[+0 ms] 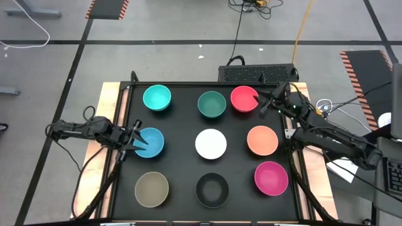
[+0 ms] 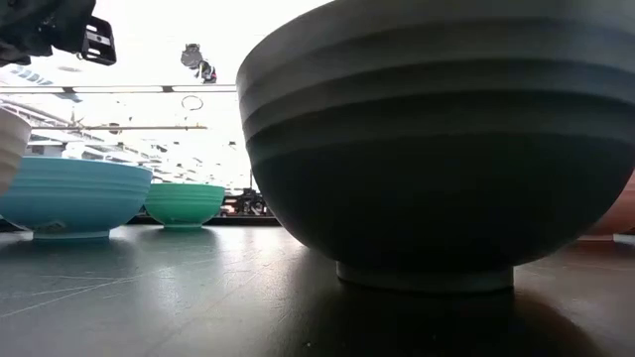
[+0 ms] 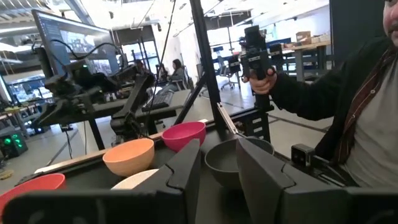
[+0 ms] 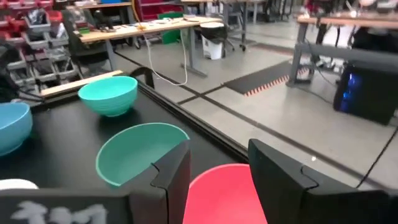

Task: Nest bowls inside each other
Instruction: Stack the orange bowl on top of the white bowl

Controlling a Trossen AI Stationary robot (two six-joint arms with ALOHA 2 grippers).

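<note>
Nine bowls stand apart in three rows on the black mat (image 1: 182, 119), each on its foot: turquoise (image 1: 157, 97), dark green (image 1: 211, 104) and red-pink (image 1: 244, 98) in the far row. The middle row has blue (image 1: 152, 143), white (image 1: 210, 144) and orange (image 1: 262, 140). The near row has tan (image 1: 151, 189), black (image 1: 212, 189) and magenta (image 1: 271, 177). My left gripper (image 1: 136, 139) hangs open and about level above the blue bowl's left rim. My right gripper (image 4: 219, 149) is open above the red-pink bowl's (image 4: 221, 193) right rim, with the bowl showing below the gap.
A black frame rail (image 1: 207, 85) borders the mat on the wooden table. A black box (image 1: 257, 73) with cables lies behind the far edge. A person (image 3: 348, 106) stands beyond the table's near side, one hand (image 3: 261, 81) holding a dark device.
</note>
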